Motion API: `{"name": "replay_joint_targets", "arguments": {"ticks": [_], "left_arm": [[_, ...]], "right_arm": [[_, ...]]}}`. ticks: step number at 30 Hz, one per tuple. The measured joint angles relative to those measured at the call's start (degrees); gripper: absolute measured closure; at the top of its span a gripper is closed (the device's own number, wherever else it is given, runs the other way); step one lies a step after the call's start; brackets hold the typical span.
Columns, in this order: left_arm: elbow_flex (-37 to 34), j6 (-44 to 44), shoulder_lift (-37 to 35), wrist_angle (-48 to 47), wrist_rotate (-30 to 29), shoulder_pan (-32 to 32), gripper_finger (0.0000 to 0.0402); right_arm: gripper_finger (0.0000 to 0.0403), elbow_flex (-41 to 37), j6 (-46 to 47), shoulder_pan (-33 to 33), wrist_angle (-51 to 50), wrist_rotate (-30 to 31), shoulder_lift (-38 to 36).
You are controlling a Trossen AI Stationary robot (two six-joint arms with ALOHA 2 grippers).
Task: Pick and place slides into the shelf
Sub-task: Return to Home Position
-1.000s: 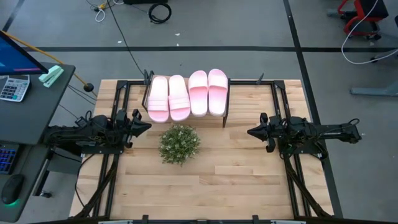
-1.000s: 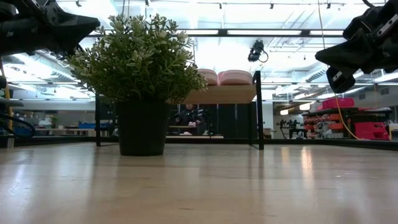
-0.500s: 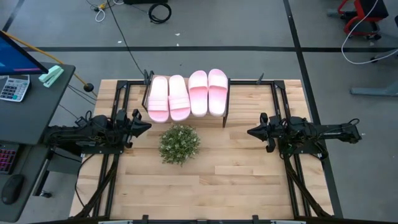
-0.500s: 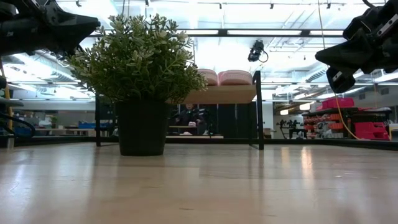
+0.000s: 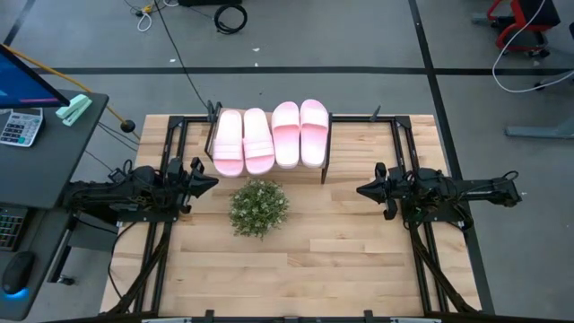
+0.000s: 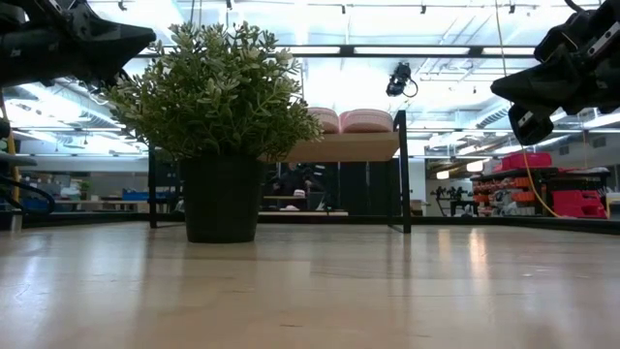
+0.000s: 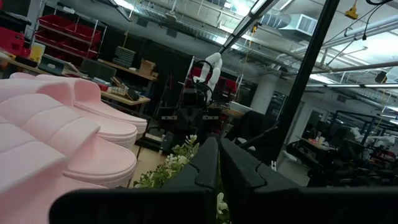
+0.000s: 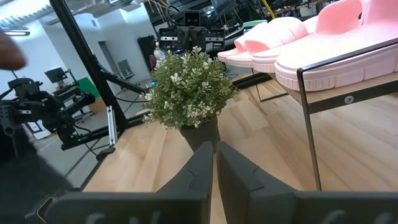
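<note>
Several pale pink slides (image 5: 271, 136) lie side by side, soles down, on the top board of the shelf (image 5: 325, 152) at the table's far middle; they also show in the left wrist view (image 7: 68, 140) and the right wrist view (image 8: 323, 46). My left gripper (image 5: 212, 181) hovers shut above the table's left side, pointing toward the middle. My right gripper (image 5: 361, 190) hovers shut above the right side, facing it. Neither touches anything.
A green potted plant (image 5: 258, 208) stands on the table just in front of the shelf, between the two grippers. Bare wooden tabletop (image 5: 296, 269) stretches toward the near edge. A desk with a calculator (image 5: 20, 126) stands off the table's left.
</note>
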Motion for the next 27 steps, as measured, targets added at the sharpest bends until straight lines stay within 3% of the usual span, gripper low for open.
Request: {"name": "replay_joint_targets", "arguments": {"ticks": [11,27], "left_arm": [[0.0,0.0,0.0,0.0,0.0,0.0,0.0365],[0.0,0.0,0.0,0.0,0.0,0.0,0.0381]], "right_arm": [[0.0375,0.0,0.0,0.0,0.0,0.0,0.0],[0.0373,0.0,0.0,0.0,0.0,0.0,0.0]]}}
